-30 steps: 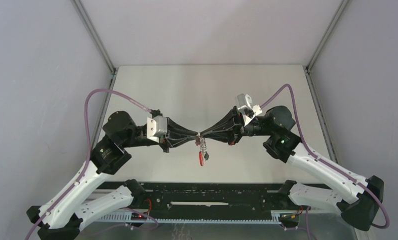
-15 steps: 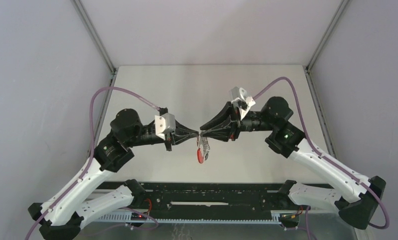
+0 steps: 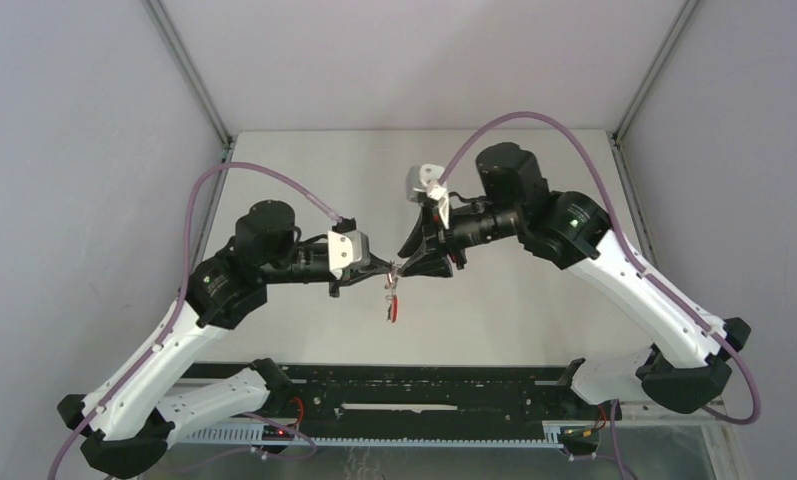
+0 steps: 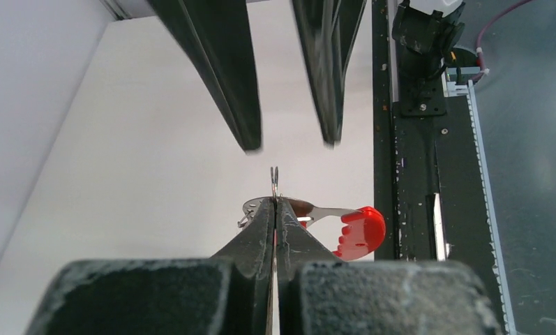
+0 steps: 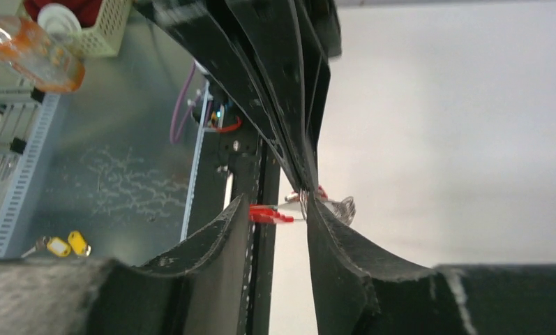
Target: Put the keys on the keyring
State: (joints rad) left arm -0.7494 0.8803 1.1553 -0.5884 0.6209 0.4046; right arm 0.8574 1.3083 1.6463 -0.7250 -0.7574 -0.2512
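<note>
My left gripper [image 3: 387, 268] is shut on the thin metal keyring [image 4: 275, 178], seen edge-on above its tips [image 4: 275, 202], and holds it above the table. A metal key with a red tag [image 4: 359, 231] hangs from the bunch, below the grippers in the top view [image 3: 394, 309]. My right gripper [image 3: 405, 262] is open, with its fingers on either side of the bunch. In the right wrist view the red tag [image 5: 268, 215] lies between its fingers [image 5: 277, 209] and small metal loops [image 5: 342, 206] show past the right finger. I cannot make out the black-headed key.
A black rail [image 3: 404, 385] runs along the table's near edge below the bunch. Grey walls enclose the table on three sides. In the right wrist view a basket [image 5: 100, 28], a bottle [image 5: 38, 49] and yellow-tagged keys [image 5: 65, 244] lie off the table.
My right arm has risen and rolled its wrist, its gripper now reaching the bunch from above right. My left gripper has shifted slightly left and still holds the ring.
</note>
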